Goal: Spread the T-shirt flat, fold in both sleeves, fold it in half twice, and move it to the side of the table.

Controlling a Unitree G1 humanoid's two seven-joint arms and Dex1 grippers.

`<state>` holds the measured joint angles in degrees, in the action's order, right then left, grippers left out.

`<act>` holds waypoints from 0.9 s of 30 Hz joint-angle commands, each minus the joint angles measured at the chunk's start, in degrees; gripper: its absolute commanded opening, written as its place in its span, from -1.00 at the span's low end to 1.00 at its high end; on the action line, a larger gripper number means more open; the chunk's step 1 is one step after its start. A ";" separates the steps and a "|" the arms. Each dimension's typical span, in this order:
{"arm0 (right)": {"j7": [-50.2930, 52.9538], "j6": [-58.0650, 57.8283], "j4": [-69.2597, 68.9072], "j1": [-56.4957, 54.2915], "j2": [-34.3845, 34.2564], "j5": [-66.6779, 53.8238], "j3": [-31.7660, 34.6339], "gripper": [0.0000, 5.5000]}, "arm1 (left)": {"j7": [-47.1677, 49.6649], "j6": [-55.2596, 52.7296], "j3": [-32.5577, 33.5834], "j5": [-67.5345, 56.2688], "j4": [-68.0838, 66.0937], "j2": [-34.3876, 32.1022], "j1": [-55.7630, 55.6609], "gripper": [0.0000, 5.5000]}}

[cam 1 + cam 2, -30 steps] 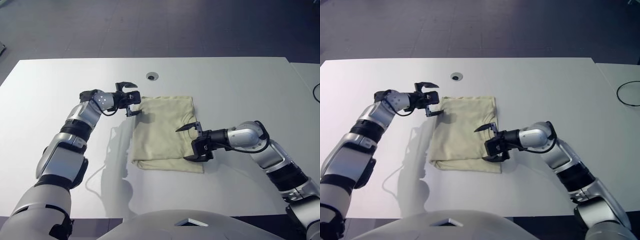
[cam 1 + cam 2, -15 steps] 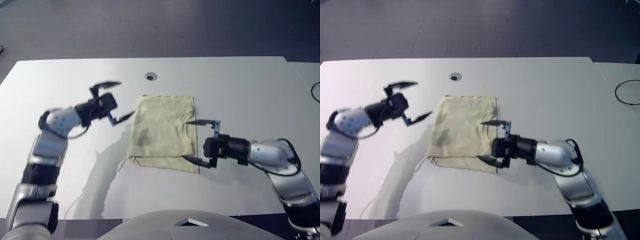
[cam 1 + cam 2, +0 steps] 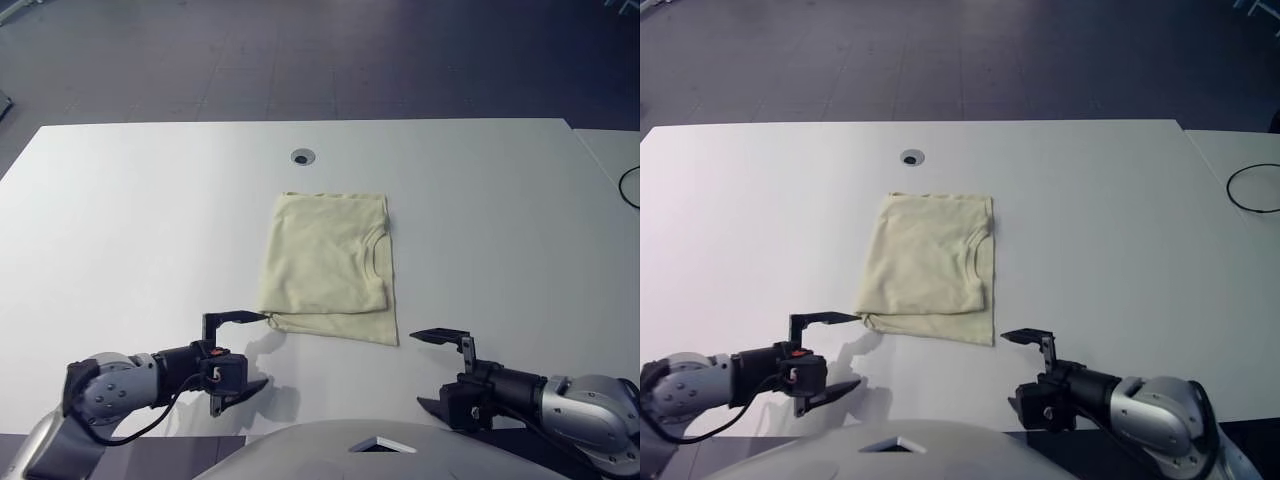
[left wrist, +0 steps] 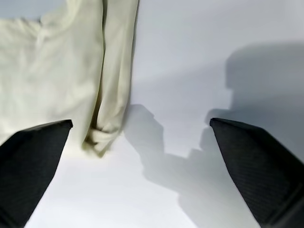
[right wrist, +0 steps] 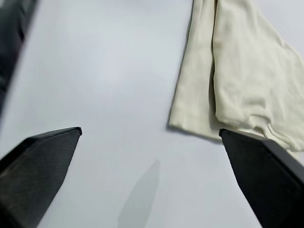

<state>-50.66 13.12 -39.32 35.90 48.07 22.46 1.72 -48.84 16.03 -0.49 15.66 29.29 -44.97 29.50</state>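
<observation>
A pale yellow T-shirt [image 3: 328, 267] lies folded into a rectangle near the middle of the white table [image 3: 120, 220], its neckline showing along the right side. Near the table's front edge on the left, my left gripper [image 3: 240, 352] stands open and empty, close to the shirt's front left corner [image 4: 102, 137]. My right gripper [image 3: 438, 368] is open and empty at the front right, short of the shirt's front right corner [image 5: 180, 121]. Neither gripper touches the cloth.
A round grommet hole [image 3: 303, 155] sits in the table behind the shirt. A black cable loop [image 3: 1252, 187] lies on the neighbouring surface at the far right. Bare tabletop extends to both sides of the shirt.
Both grippers have drawn back from the shirt's sides to the table's front edge. The shirt now lies flat and a little more squared.
</observation>
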 commanded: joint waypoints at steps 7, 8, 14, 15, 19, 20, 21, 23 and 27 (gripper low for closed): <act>6.31 5.09 15.48 -17.13 -3.40 9.98 -12.95 0.96 | 9.56 1.66 -11.19 14.40 -19.47 2.45 -15.04 0.55; 6.71 5.22 16.72 -18.66 -4.12 10.77 -14.44 0.96 | 9.82 2.25 -12.02 14.63 -20.95 2.29 -16.41 0.49; 10.54 6.76 24.68 -27.45 -7.33 14.15 -20.32 0.96 | 9.54 5.23 -15.61 13.47 -25.35 1.56 -21.19 0.06; 10.95 6.98 25.68 -28.43 -7.57 14.39 -21.07 0.96 | 9.28 5.51 -16.04 13.00 -25.40 1.52 -21.36 -0.01; 12.35 8.62 28.34 -30.97 -7.31 14.28 -23.02 0.71 | 9.18 5.62 -17.01 12.12 -25.05 1.19 -20.68 -0.29; 12.40 9.16 28.69 -31.27 -6.95 14.08 -23.36 0.66 | 9.24 5.63 -17.08 12.05 -25.00 1.06 -20.51 -0.35; 12.44 9.66 28.99 -31.52 -6.61 13.90 -23.64 0.59 | 9.25 5.60 -17.12 11.92 -24.97 0.93 -20.43 -0.42; 12.65 10.41 29.59 -31.63 -6.06 13.56 -24.04 0.45 | 9.23 5.47 -17.27 11.65 -24.95 0.72 -20.64 -0.57; 13.31 11.36 31.21 -32.62 -5.83 13.24 -24.36 0.18 | 9.11 5.32 -17.55 11.01 -24.76 0.18 -21.35 -0.85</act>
<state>-35.70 24.99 -11.34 2.52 40.86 33.96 -20.94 -37.19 22.53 -16.18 25.53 6.41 -43.62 6.99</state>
